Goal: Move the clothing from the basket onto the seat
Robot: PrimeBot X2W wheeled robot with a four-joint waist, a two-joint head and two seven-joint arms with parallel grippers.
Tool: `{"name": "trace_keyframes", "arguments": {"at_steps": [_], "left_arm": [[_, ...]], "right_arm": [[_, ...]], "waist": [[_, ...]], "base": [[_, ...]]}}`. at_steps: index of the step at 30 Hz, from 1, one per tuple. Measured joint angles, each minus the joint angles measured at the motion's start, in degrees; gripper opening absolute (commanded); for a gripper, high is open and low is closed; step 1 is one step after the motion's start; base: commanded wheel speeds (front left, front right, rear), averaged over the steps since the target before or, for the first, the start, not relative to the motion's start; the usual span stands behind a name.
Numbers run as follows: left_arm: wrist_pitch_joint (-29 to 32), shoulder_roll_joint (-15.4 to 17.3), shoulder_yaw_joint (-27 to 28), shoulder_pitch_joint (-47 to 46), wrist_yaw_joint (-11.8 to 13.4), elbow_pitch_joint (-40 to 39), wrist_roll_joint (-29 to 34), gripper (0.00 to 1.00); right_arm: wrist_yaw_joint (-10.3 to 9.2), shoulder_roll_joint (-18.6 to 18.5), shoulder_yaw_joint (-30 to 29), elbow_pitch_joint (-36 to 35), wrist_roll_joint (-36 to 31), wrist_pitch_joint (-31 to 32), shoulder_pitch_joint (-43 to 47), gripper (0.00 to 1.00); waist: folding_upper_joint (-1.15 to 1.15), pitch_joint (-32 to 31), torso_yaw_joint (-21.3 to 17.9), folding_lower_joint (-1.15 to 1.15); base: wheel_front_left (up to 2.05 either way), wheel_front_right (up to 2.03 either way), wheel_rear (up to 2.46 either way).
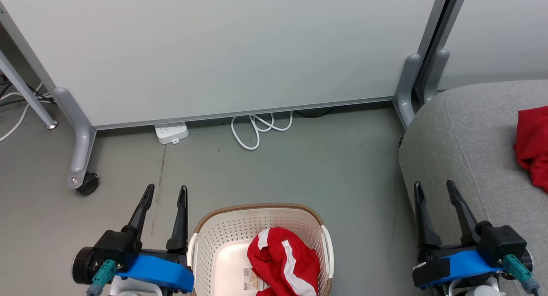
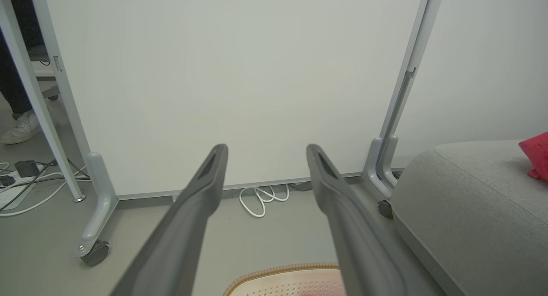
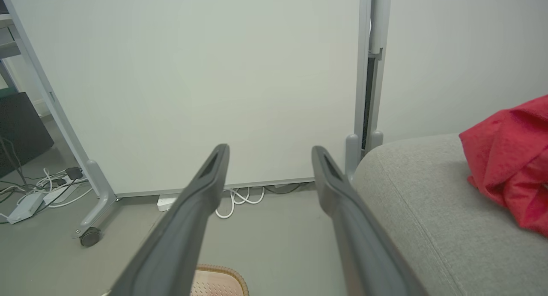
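The biggest thing is the white board (image 1: 214,52) standing in front of the robot. Next is the seat (image 1: 462,137), a big grey cushion on the robot's right side. 1 piece of red clothing (image 1: 533,146) lies on it, far over to the right.

The basket (image 1: 257,207) sits on the floor close to the robot, between the 2 arms. In it lies the other red piece (image 1: 282,261), bunched up in the basket's right half. Its white stripe runs on a slant, from top left down to bottom right in the head view. The bundle looks longest that way too.

The left gripper (image 1: 167,187) is wide open and holds nothing. It is just beside the basket's left wall. The right gripper (image 1: 434,184) is wide open and empty too. It is by the seat's near edge, well apart from the basket.

So I think the other red piece is nearer the left gripper. It lies to that gripper's right, lower down and back toward the robot. The fingers point away from it, at the white board. That arm would need to turn in and dip down into the basket.

Smallest of all, a white cable (image 1: 257,129) lies by the foot of the white board.
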Motion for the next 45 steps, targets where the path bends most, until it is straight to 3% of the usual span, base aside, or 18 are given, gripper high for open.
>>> {"name": "trace_keyframes", "arguments": {"at_steps": [21, 37, 45], "left_arm": [[0.0, -0.1, -3.2, -4.7, -1.3, 4.1, -0.2, 1.0], [0.0, 0.3, -11.9, -19.9, -2.8, 20.4, 1.7, 1.0], [0.0, 1.5, -18.4, -25.7, -3.0, 30.7, -1.4, 1.0]], "right_arm": [[0.0, 0.1, 0.6, -0.2, 0.8, 0.0, -1.3, 1.0], [0.0, 0.1, 0.8, -3.1, 0.8, 0.0, -9.7, 1.0], [0.0, 0.1, 1.1, -4.4, 0.8, 0.0, -14.3, 1.0]], "waist": [[0.0, 2.8, -1.2, 0.0], [0.0, 13.6, -5.5, 0.01], [0.0, 20.3, -8.2, 0.01]], "base": [[0.0, 0.0, 0.0], [0.0, 0.0, 0.0], [0.0, 0.0, 0.0]]}}
